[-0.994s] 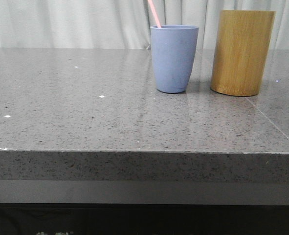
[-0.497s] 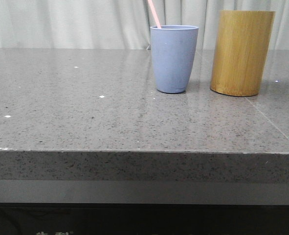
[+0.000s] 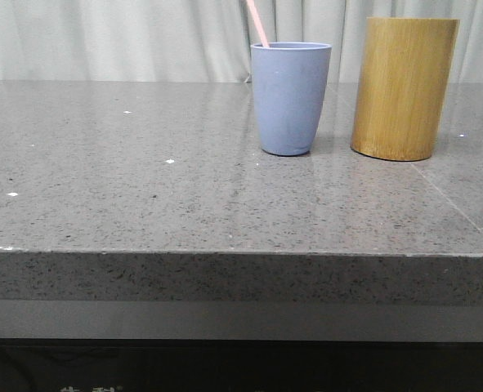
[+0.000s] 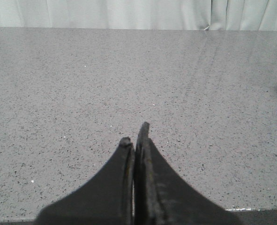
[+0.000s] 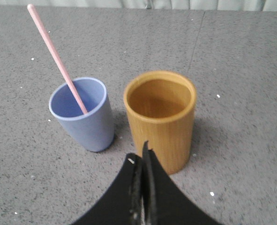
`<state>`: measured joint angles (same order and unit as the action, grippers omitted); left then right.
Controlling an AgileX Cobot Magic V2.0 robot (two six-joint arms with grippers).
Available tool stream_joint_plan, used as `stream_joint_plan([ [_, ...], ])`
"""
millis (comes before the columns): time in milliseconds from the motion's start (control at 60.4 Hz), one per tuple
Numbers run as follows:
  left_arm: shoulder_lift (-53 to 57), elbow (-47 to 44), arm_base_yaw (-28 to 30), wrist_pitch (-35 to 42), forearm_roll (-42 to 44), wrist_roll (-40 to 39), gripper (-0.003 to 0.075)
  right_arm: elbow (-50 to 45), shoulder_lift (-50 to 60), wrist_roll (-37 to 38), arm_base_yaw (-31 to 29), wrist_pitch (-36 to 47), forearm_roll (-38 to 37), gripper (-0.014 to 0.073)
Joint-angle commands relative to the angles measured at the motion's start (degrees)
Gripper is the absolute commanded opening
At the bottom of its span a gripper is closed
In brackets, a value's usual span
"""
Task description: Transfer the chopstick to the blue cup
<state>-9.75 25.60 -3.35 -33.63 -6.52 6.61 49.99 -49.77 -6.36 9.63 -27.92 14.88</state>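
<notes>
The blue cup point(image 3: 291, 98) stands upright on the grey stone table point(image 3: 143, 188), also in the right wrist view point(image 5: 84, 115). One pale pink chopstick point(image 5: 58, 61) leans inside it, its tip rising above the rim in the front view point(image 3: 257, 23). My right gripper point(image 5: 142, 157) is shut and empty, above the table just in front of the bamboo cylinder. My left gripper point(image 4: 135, 139) is shut and empty over bare table, far from the cup. Neither gripper shows in the front view.
A taller yellow-brown bamboo cylinder point(image 3: 404, 87) stands right of the blue cup; its inside looks empty in the right wrist view point(image 5: 160, 117). The table's front edge point(image 3: 241, 253) runs across the front view. A pale curtain hangs behind the table.
</notes>
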Motion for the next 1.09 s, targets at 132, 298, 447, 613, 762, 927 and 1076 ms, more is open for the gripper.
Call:
stream_joint_plan([
  [132,-0.7,1.5,-0.5,4.3,-0.7,-0.1,-0.0018,-14.8,16.1,0.0,-0.4,13.9,0.9,-0.0066],
  [298,-0.7,1.5,-0.5,4.3,-0.7,-0.1,-0.0018,-24.1,28.9,0.0,-0.3,14.8,0.9,-0.0066],
  [447,-0.7,1.5,-0.5,4.3,-0.7,-0.1,-0.0018,-28.5,37.8,0.0,-0.3,14.9,0.9,-0.0066],
  [613,-0.7,1.5,-0.5,4.3,-0.7,-0.1,-0.0018,-28.9,41.4,0.0,-0.3,15.0,0.9,-0.0066],
  [762,-0.7,1.5,-0.5,4.3,-0.7,-0.1,-0.0018,-28.9,41.4,0.0,-0.3,14.9,0.9,-0.0066],
  [927,-0.7,1.5,-0.5,4.3,-0.7,-0.1,-0.0018,-28.9,41.4,0.0,-0.3,14.9,0.9,-0.0066],
  [1076,-0.7,1.5,-0.5,4.3,-0.7,-0.1,-0.0018,-28.9,41.4,0.0,-0.3,14.9,0.9,-0.0066],
])
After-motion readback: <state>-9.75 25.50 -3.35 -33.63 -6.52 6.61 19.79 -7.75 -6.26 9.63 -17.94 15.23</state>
